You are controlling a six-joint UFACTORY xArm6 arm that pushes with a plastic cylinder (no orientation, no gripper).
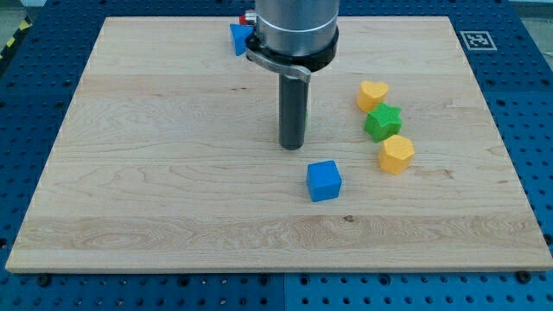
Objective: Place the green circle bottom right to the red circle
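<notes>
Tip (pixel 292 145) of upright rod on board (pixel 130 173), above-left of blue cube (pixel 324 180), holding nothing.

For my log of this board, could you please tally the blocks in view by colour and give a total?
Blue: 2, a blue cube below my tip and a blue block partly hidden behind the arm.
Yellow: 2, a yellow heart and a yellow block.
Green: 2, a green star and a green block mostly hidden behind the rod.
Red: 1, a red sliver, mostly hidden.
Total: 7 blocks.

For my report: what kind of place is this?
Probably a robotics lab bench: a wooden board lies on a blue perforated table, with a printed marker tag at its corner and my tip above small blocks.
</notes>
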